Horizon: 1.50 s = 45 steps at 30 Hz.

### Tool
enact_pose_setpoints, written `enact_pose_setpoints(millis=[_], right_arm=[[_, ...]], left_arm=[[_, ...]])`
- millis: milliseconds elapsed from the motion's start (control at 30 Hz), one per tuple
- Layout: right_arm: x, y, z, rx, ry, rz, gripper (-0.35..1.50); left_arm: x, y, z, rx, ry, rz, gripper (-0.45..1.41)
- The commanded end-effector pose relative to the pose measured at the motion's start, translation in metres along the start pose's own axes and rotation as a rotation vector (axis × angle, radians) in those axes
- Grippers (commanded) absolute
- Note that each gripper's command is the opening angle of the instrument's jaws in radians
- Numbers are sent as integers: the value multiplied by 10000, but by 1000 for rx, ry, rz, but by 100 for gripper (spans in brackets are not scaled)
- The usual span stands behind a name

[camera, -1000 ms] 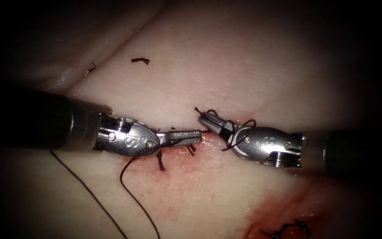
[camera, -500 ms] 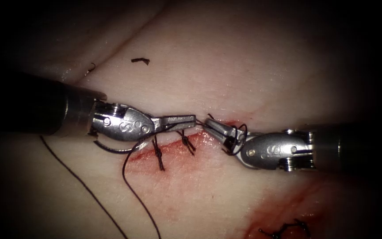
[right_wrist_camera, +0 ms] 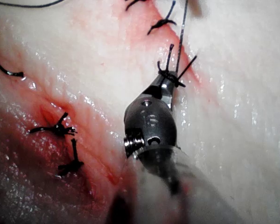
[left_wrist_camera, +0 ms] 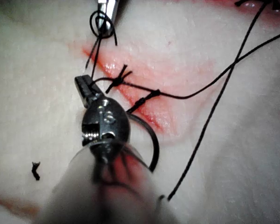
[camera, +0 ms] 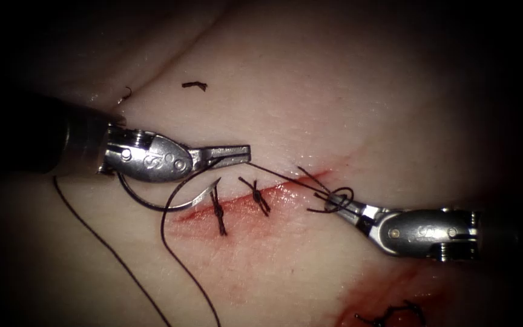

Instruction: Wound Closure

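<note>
My left tool [camera: 244, 152] is over the left part of the cut [camera: 286, 191], jaws shut on the thread [camera: 279, 177]. That thread runs taut down and right to my right tool [camera: 341, 206], whose jaws are shut on the thread, with loops [camera: 340, 198] around their tip. The curved needle [camera: 146, 206] lies free on the tissue under the left tool, at the cut's left end; neither tool holds it. In the left wrist view the left tool [left_wrist_camera: 85, 89] grips thread beside the needle [left_wrist_camera: 154, 144]. The right wrist view has the right tool [right_wrist_camera: 167, 80] with thread wound at its tip.
Two tied stitches [camera: 218, 211] [camera: 255, 197] cross the cut. A long tail of thread [camera: 110, 248] trails over the tissue at lower left. A cut end of thread [camera: 194, 85] lies above. More knots [camera: 391, 315] sit in red fluid [camera: 382, 284] at lower right.
The tools drew apart: the left went up and left, the right down and right. The thread between them pulled taut, the loops slid to the right jaws' tip, and the needle came into view.
</note>
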Motion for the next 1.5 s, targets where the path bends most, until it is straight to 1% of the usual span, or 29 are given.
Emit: enact_pose_setpoints(millis=[33,133,233,333,400,467,533,667,767,967,1200,1233,1333,1500], right_arm=[[-1,-10,2,16,6,-16,-35],[7,-15,-4,50,33,-21,-35],[15,-16,-5,59,60,-11,-35],[27,-15,-2,72,86,3,-35],[34,-15,1,87,108,10,-35],[38,-16,3,98,152,15,-35],[42,-19,6,139,200,-9,-35],[50,-25,12,178,240,-51,-35],[50,-24,15,165,236,-66,-35],[44,-18,16,144,223,-69,-35],[32,-23,17,137,216,-84,-35],[30,-24,17,139,215,-87,-35],[30,-26,15,141,216,-88,-35],[32,-29,15,142,217,-89,-35]], left_arm=[[-3,1,4,5,1,2,-45],[2,-16,-11,21,-3,2,-45],[4,-32,-20,30,-9,2,-45],[9,-61,-29,54,-20,0,-45],[11,-70,-31,62,-28,1,-45],[11,-79,-33,71,-43,4,-45],[10,-86,-36,79,-53,-1,-45],[4,-96,-43,93,-74,-5,-45],[-4,-108,-51,120,-99,-7,-45],[-15,-127,-59,145,-123,-9,-45],[-31,-154,-64,188,-177,-8,-45],[-36,-161,-67,215,-213,-6,-45],[-42,-166,-77,240,-251,-3,-45],[-51,-172,-101,273,-271,-5,-45]])
